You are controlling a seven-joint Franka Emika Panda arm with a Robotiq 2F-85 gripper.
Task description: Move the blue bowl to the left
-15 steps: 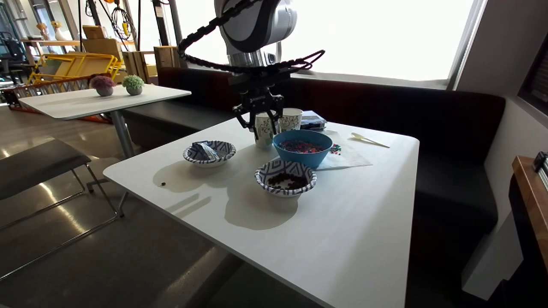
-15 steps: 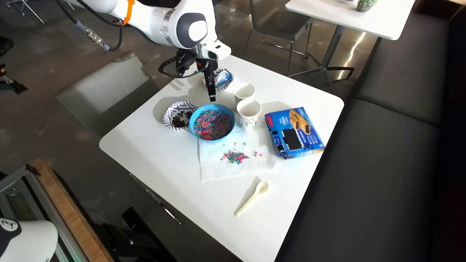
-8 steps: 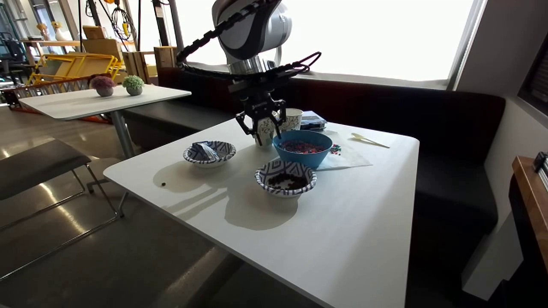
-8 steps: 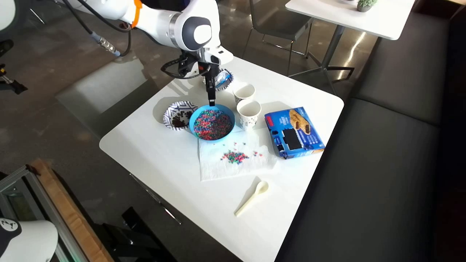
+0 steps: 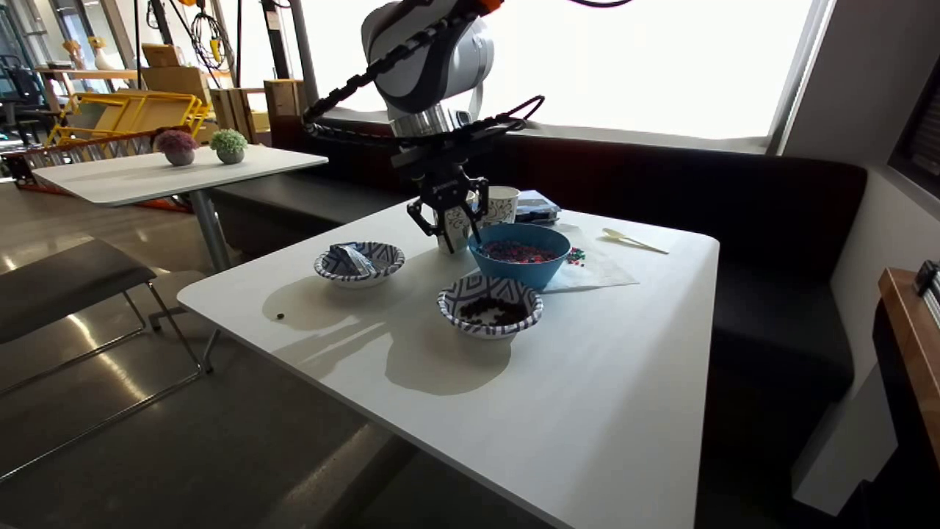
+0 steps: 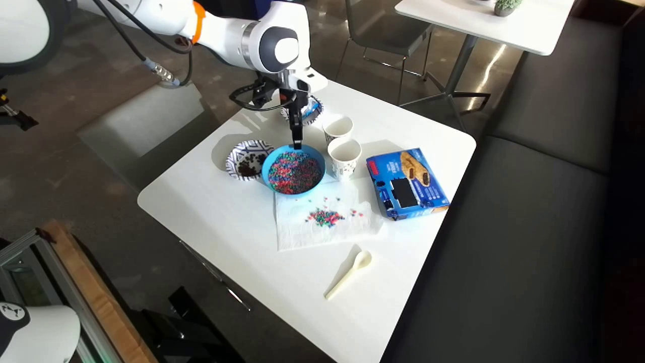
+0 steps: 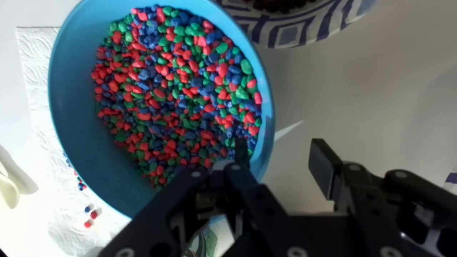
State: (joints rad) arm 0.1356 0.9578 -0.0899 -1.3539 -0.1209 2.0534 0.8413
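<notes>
The light-blue round bowl [image 5: 518, 275] is upright, partly on a paper towel, and full of red, green and blue pebbles. It shows in an exterior view [image 6: 316, 157] and fills much of the wrist view [image 7: 80, 121]. My gripper [image 7: 280, 153] is open and points down at the bowl's rim. In the wrist view one finger is over the pebbles inside the rim, and the other is outside over bare table. The rim lies between them. The gripper also shows in both exterior views [image 5: 464, 245] [image 6: 297, 146]. I cannot tell whether a fingertip touches the bowl.
A patterned bowl [image 5: 481, 286] with dark bits stands close beside the blue bowl. Another patterned bowl [image 5: 360, 281] holds a wrapper. Two paper cups [image 6: 344, 157] stand near the gripper. A blue box [image 6: 410, 184], a paper towel [image 6: 302, 236] with spilled pebbles and a spoon [image 6: 347, 275] lie beyond.
My gripper has come down, and its fingertips are now at the height of the blue bowl's rim. It stays open. The bowl has not moved.
</notes>
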